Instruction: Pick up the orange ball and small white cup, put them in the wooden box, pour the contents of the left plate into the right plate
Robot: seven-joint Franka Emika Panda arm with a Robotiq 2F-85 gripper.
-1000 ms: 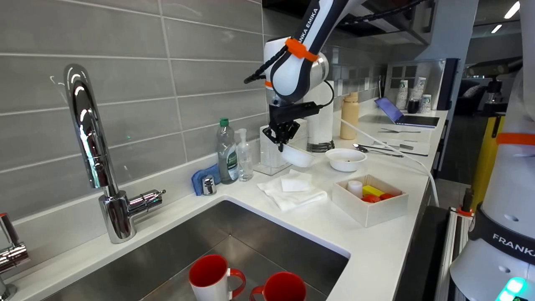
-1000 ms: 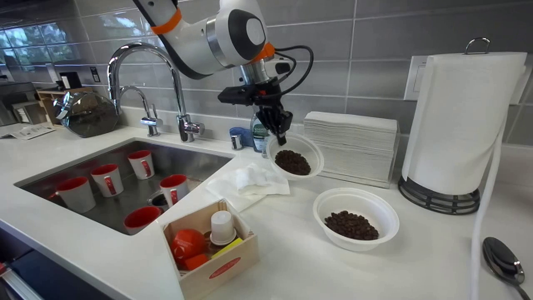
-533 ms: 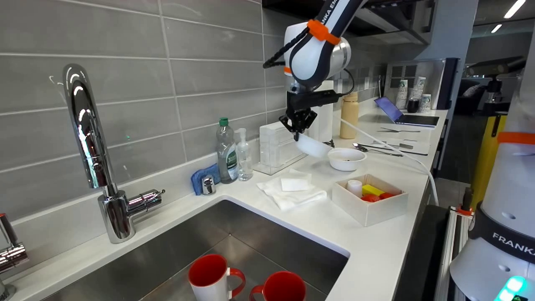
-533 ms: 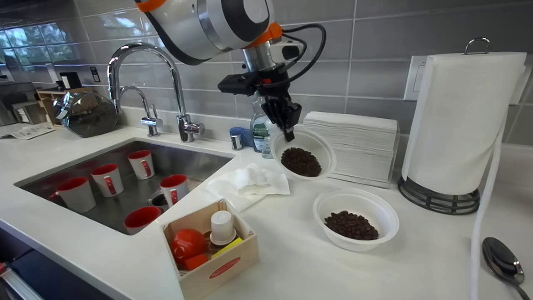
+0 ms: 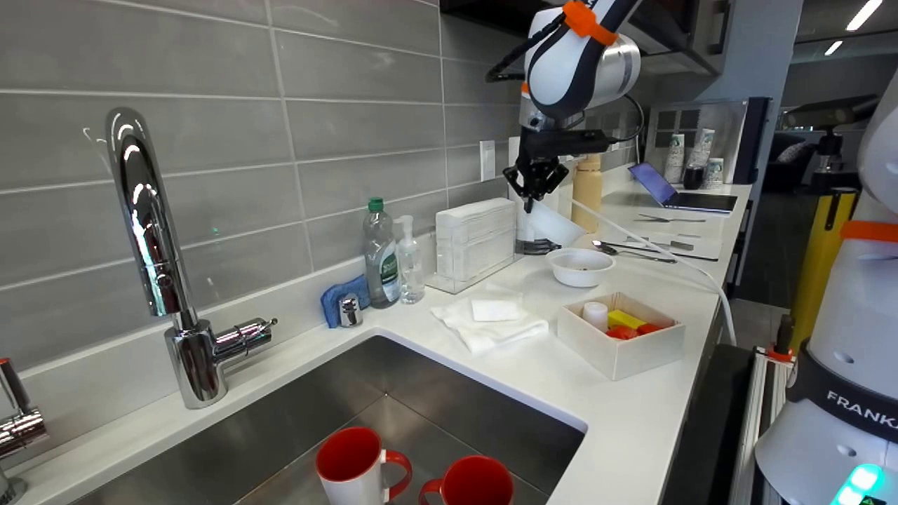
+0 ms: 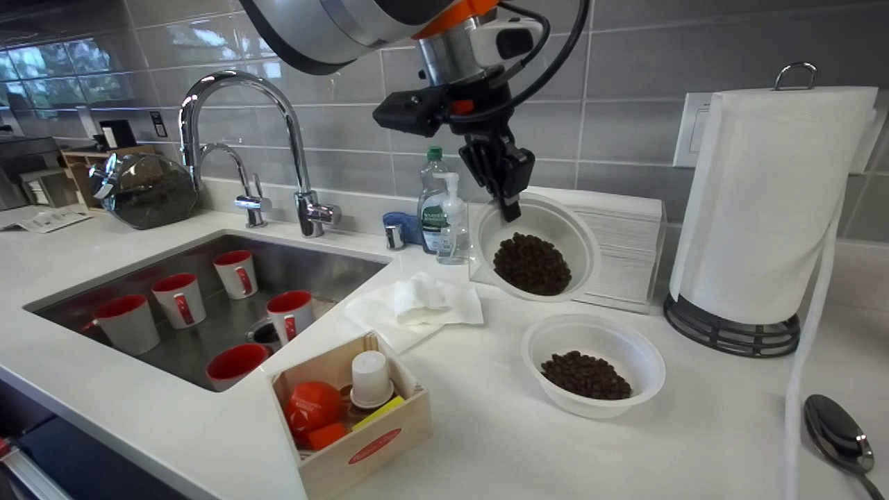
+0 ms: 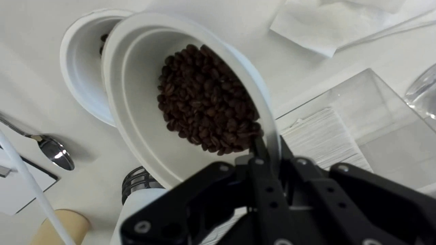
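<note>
Held bowl (image 6: 582, 239) tipped further, moved nearer the standing bowl (image 6: 599, 336) — pour looks imminent, though I see nothing falling. Gripper (image 6: 510, 210) clenched on the thin, white rim. Beans (image 6: 532, 264) inside: small, brown, oval. Ball (image 6: 314, 406) and cup (image 6: 370, 378) sit in the pale wood box (image 6: 415, 425), near the front edge of the counter (image 6: 500, 444) — that half apparently done.

“FRANK…” on the arm's base (image 5: 831, 428)

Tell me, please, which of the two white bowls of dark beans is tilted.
The held bowl is tilted: the gripper grips it by the rim, above the counter. The other bowl stands upright on the counter.
</note>
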